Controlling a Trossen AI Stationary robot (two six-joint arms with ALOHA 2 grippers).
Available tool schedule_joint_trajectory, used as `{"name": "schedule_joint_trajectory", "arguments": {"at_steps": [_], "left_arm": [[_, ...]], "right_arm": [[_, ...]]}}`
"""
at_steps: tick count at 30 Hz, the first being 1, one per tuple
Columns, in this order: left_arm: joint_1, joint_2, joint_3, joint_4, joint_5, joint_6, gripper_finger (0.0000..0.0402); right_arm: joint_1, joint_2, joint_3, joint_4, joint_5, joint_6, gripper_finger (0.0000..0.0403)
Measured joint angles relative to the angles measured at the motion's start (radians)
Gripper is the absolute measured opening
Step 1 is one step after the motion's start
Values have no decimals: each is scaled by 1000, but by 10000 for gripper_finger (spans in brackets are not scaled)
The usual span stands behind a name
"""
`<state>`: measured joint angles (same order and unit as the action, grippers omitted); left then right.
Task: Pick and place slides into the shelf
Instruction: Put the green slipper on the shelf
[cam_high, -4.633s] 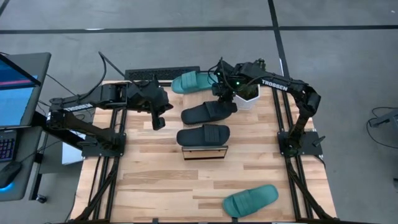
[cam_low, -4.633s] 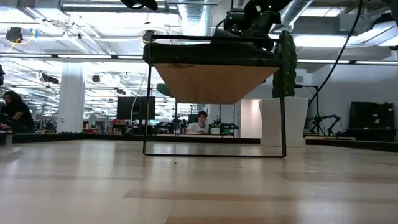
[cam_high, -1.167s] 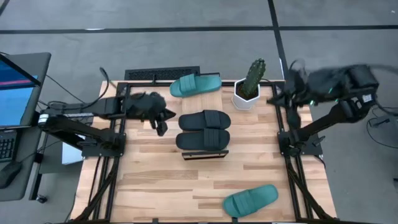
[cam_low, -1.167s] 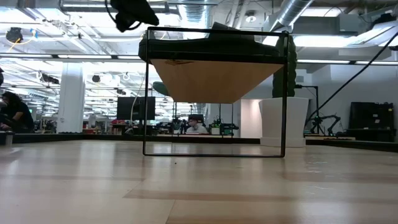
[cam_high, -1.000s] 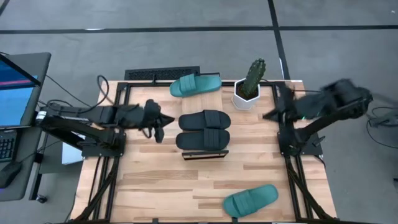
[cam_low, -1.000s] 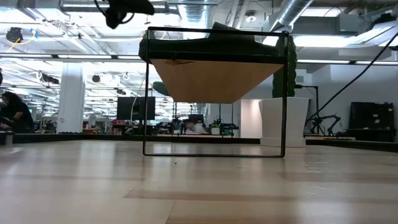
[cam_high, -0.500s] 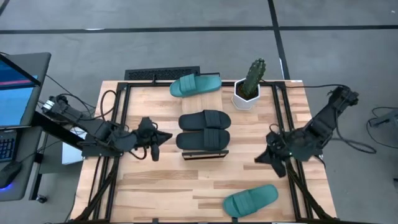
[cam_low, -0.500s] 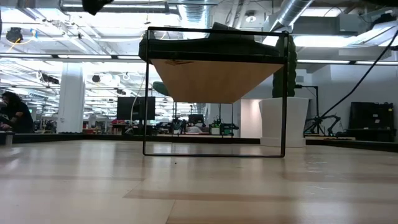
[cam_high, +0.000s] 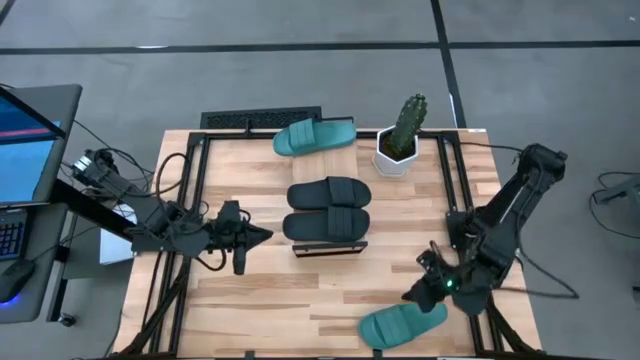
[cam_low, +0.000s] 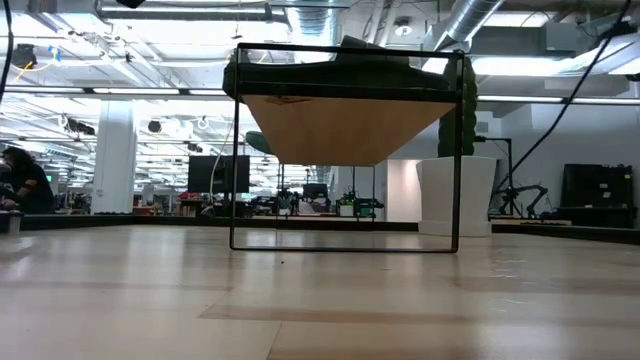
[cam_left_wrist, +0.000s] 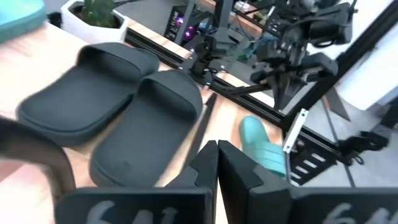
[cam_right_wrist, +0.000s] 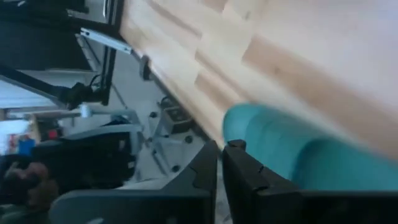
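No writing reads clearly. Two black slides (cam_high: 328, 208) sit on the shelf (cam_high: 329, 247) at centre; a cactus pot (cam_high: 398, 158) stands upper right. The right gripper (cam_high: 412, 296), clenched, hangs beside the lower teal slide (cam_high: 402, 321); the left gripper (cam_high: 262, 236), clenched, is empty.

Two black slides (cam_high: 328, 208), two teal slides (cam_high: 404, 322), light-wood shelf (cam_low: 345, 125), white pot (cam_high: 396, 160)

Low view: both black slides (cam_low: 330, 75) show only as a dark edge over the shelf top (cam_low: 345, 125). Right wrist view: teal slide (cam_right_wrist: 298, 149) smeared, cut by the frame (desk (cam_right_wrist: 280, 43) blurred too). Left wrist view: cactus pot (cam_left_wrist: 93, 18) cropped.
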<state>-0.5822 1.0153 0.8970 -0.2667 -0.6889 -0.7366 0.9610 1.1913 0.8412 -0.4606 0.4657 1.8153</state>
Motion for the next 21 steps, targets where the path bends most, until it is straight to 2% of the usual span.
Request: {"name": "schedule_joint_trajectory", "arguments": {"at_steps": [8,15,21], "left_arm": [[-59,0,0,0,3,-2,0],[-91,0,0,-1,2,-9,0],[-108,0,0,-2,2,-11,0]], "right_arm": [[30,186,-1,211,-100,94,86],[32,296,-1,276,-173,155,151],[26,320,-1,261,-207,184,198]]}}
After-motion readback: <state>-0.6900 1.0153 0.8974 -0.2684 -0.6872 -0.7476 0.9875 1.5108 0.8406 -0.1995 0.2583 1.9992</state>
